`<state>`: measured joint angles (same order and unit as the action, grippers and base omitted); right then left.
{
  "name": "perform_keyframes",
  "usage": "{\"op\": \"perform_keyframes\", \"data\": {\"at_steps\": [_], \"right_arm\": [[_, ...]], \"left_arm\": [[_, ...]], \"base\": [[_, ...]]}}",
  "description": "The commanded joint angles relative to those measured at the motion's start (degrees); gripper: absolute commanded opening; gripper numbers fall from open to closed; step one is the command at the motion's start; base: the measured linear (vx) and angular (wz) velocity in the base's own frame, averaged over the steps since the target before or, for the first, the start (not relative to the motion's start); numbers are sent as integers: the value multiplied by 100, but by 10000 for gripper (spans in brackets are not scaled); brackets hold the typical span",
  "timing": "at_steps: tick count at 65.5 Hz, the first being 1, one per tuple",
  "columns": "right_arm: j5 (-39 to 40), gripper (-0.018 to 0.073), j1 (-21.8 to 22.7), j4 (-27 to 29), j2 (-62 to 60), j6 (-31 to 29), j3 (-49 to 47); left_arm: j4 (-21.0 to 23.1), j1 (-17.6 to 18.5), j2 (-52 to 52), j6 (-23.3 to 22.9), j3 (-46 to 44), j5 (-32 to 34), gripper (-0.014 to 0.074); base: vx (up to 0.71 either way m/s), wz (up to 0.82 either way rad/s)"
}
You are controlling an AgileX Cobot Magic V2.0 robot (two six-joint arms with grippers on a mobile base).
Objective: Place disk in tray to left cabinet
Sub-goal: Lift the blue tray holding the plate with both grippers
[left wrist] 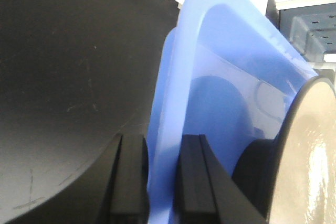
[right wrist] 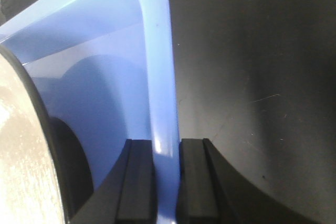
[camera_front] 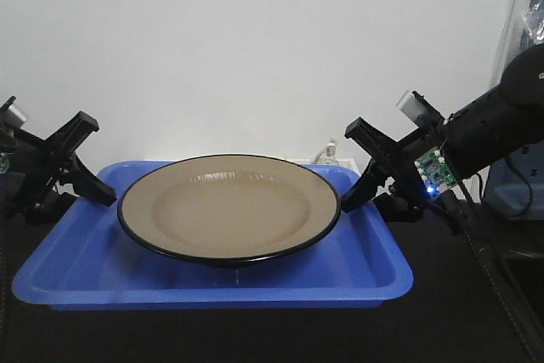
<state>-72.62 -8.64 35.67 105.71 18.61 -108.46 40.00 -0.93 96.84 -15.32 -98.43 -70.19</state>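
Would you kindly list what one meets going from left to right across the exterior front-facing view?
left gripper, clamped on the left rim of the tray → disk → right gripper, clamped on its right rim

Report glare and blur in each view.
Front view: sharp, with faint glare streaks across the disk. Left wrist view: the tray rim is washed pale, and the disk edge is blurred with glare. Right wrist view: disk blurred, highlight on the tray rim.
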Motion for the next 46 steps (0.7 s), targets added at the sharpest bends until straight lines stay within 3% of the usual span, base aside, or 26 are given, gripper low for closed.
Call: {"op": "perform_keyframes", "data": {"at_steps": [1,46], "right_arm": [[21,-4,-110,1170,-329,116,-223],[234,-2,-110,1192,-329,97,-223]], "left_arm": [[1274,193,-377,-175,-215,-173,-1],[966,193,-389,-175,-215,-173,-1]], "base": [[0,0],[0,0]]}}
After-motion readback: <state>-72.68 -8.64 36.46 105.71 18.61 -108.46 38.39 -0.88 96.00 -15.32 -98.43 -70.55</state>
